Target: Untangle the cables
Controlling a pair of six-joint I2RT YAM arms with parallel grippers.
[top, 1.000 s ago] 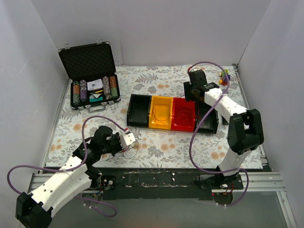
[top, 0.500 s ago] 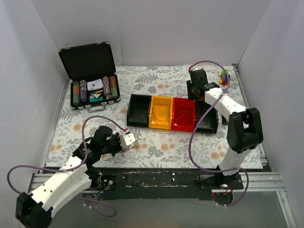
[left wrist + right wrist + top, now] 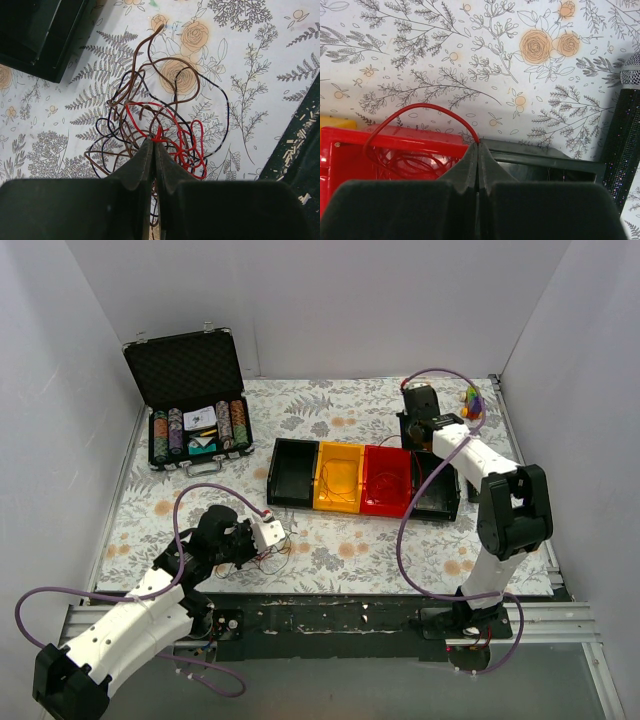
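left gripper (image 3: pixel 153 143) pinched shut on the cables (image 3: pixel 165 117) knotted on the near-left cloth (image 3: pixel 265 55), right gripper (image 3: pixel 478 146) clamped on a red wire (image 3: pixel 420 106) over the red bin (image 3: pixel 345 150) (far right), so pulling may tighten the knot or slip the wire.

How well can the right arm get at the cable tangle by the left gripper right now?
Probably not: the right gripper is shut on a red cable at the red bin, and the left gripper pinches the tangle.
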